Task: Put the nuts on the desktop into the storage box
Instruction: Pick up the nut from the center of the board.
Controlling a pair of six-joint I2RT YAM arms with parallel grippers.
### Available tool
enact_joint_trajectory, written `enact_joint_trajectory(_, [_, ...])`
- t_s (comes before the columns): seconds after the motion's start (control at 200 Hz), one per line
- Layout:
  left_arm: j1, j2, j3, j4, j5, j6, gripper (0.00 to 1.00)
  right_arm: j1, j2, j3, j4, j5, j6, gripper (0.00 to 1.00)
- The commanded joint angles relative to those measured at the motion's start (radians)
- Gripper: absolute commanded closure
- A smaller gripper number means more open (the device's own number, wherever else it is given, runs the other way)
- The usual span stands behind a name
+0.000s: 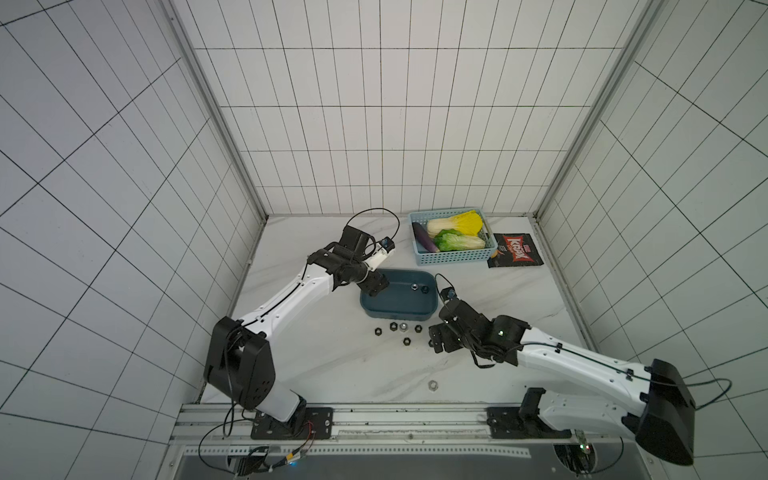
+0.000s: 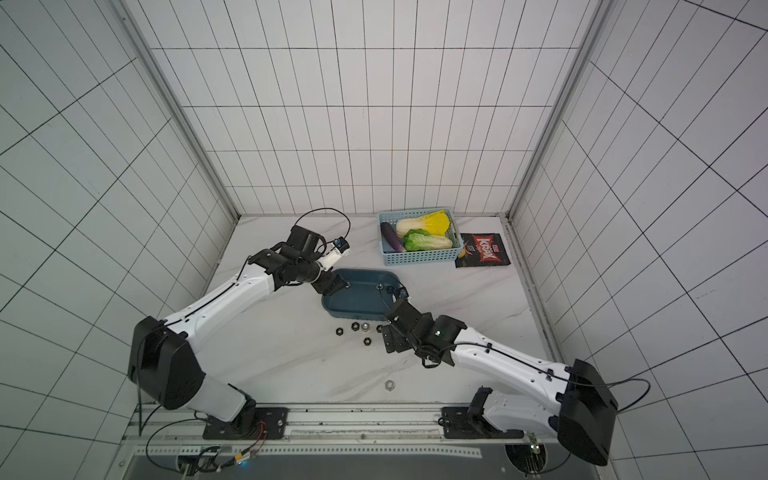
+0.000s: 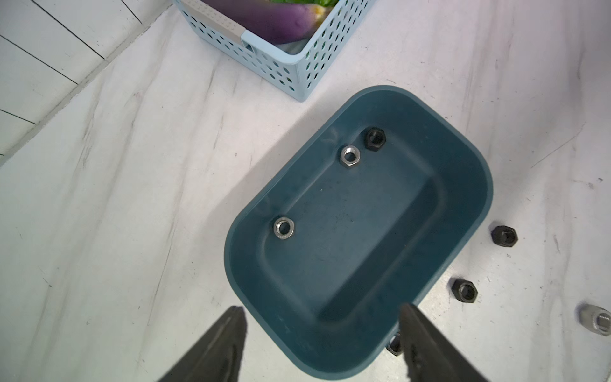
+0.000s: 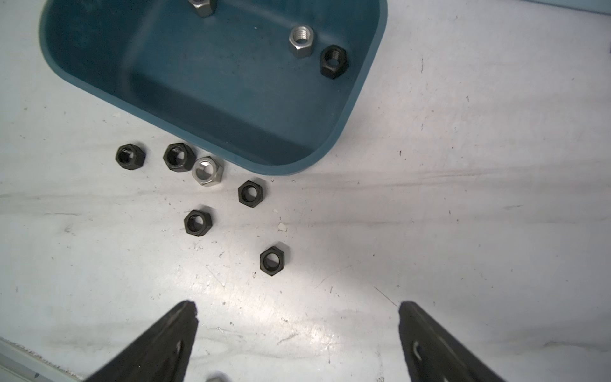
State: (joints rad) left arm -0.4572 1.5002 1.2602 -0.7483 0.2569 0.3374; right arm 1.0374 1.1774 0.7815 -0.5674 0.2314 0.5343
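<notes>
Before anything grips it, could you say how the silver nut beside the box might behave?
The silver nut looks solid metal: probably rigid, heavy for its size. Its shiny faces may slip. It touches a black nut, so a push would likely move both.

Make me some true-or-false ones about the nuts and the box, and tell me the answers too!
1. The box has three nuts in it. True.
2. Every nut in the box is black. False: two are silver and one is black.
3. The left pincer grips a nut. False: it is open and empty, above the box.
4. Nuts lie on the desk beside the box. True.
5. The basket holds nuts. False: it holds vegetables.
6. The right pincer is open. True.
</notes>
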Motion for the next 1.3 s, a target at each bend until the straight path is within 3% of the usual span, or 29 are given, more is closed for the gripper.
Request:
enact_joint_trajectory(0.0, [0.042, -0.072, -0.040, -0.051, 0.098, -0.003, 0.02, -0.041, 0.048, -0.032, 0.038, -0.069, 0.011, 0.07])
enact_joint_trajectory(0.235, [0.135, -0.220, -0.153, -0.116, 0.223, 0.032, 0.02, -0.086, 0.180, -0.014, 0.099, -0.174, 0.000, 0.17])
enact_joint_trajectory(0.445, [0.207, -0.286, -0.226, -0.129, 0.235, 0.047, 0.02, -0.086, 0.282, 0.023, 0.116, -0.195, -0.012, 0.22])
enact_joint_trajectory(0.775, [0.213, -0.299, -0.241, -0.131, 0.239, 0.055, 0.02, -0.086, 0.398, 0.067, 0.131, -0.198, -0.016, 0.38])
enact_joint_trajectory(1.004, [0.214, -0.299, -0.246, -0.134, 0.246, 0.063, 0.02, -0.070, 0.429, 0.105, 0.086, -0.201, 0.007, 0.57])
enact_joint_trajectory(1.294, [0.213, -0.303, -0.250, -0.137, 0.246, 0.064, 0.02, -0.029, 0.476, 0.178, -0.053, -0.167, 0.047, 0.59])
